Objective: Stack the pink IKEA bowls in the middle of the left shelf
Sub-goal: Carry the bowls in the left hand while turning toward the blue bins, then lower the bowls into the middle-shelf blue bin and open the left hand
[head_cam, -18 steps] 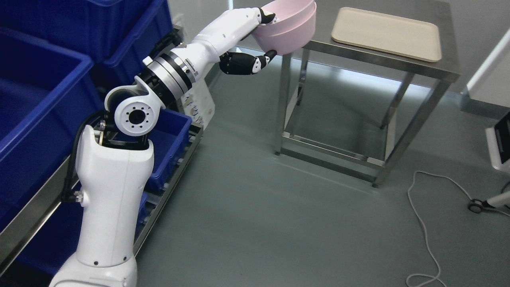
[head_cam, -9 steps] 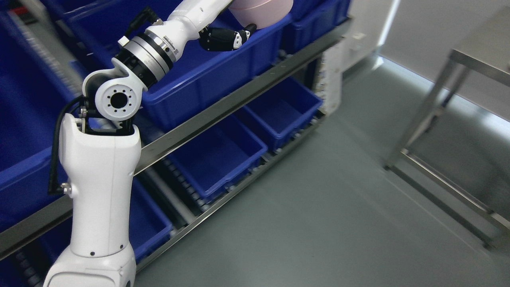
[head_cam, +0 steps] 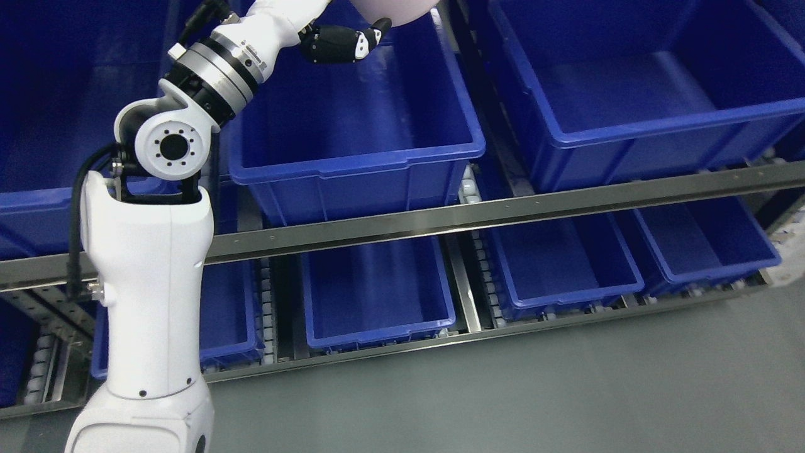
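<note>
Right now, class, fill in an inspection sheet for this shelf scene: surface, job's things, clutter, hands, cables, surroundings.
Surface: steel shelf rail runs across the view, with roller tracks below.
Job's things: pink bowl at the top edge, only its underside showing, above the middle blue bin.
Clutter: nothing seen; the visible bin interiors look bare.
Hands: left hand shut on the pink bowl, a dark finger under it; right hand not in view.
Cables: black cable loops along the left arm's elbow.
Surroundings: more blue bins, such as the large bin at right and the lower-row bin; grey floor.
</note>
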